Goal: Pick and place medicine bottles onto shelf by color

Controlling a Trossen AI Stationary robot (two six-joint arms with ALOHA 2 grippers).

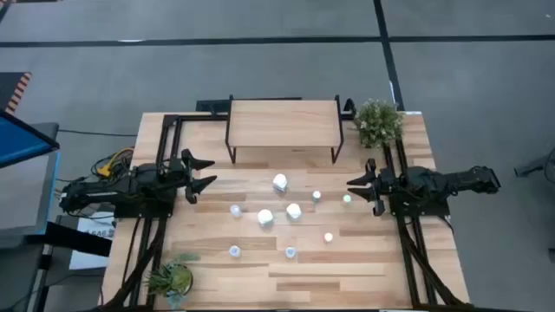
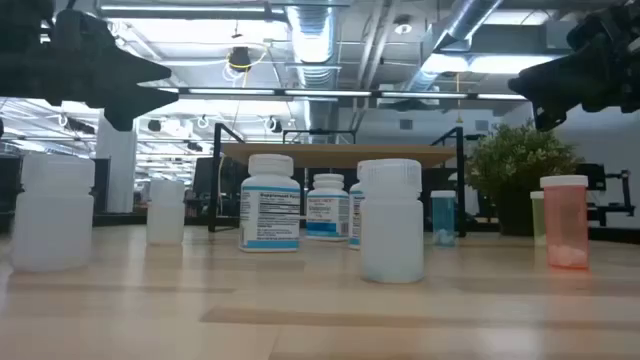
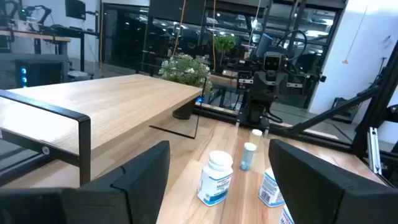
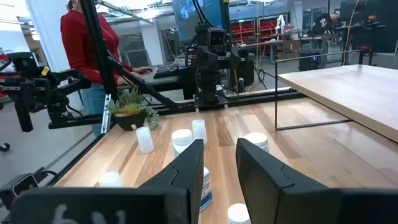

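Note:
Several small medicine bottles stand upright on their bases on the plank tabletop between my arms. There are bigger white ones with blue labels (image 1: 280, 183) (image 2: 271, 203), plain white ones (image 2: 391, 222), an orange one (image 2: 565, 221) and tiny ones with blue caps (image 1: 234, 251) or a green cap (image 1: 347, 199). The shelf (image 1: 282, 126), a light wooden top on black legs, stands at the far middle with nothing on it. My left gripper (image 1: 205, 173) is open and empty, left of the bottles. My right gripper (image 1: 355, 187) is open and empty, just right of the green-capped bottle.
A potted plant (image 1: 379, 122) stands right of the shelf at the far right. Another plant (image 1: 171, 277) stands at the near left. Black frame rails (image 1: 165, 130) run along both table sides. A person in red (image 4: 81, 43) stands beyond the table's left side.

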